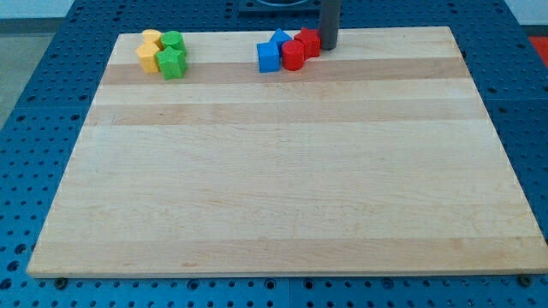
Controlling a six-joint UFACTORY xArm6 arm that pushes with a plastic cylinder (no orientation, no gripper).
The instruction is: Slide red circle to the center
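Our tip [329,47] sits at the view's top, touching or just beside a second red block [309,41]. We carry no fingers, only a rod. The red circle [293,56] lies just below-left of that block, beside a blue cube [269,57], far from the centre. We judge a push could drag its neighbours along. All look like smooth plastic on a pale wooden surface [282,180].

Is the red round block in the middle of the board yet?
No. The red circle sits near the board's top edge, packed among blue and red blocks. My tip is just right of that cluster.
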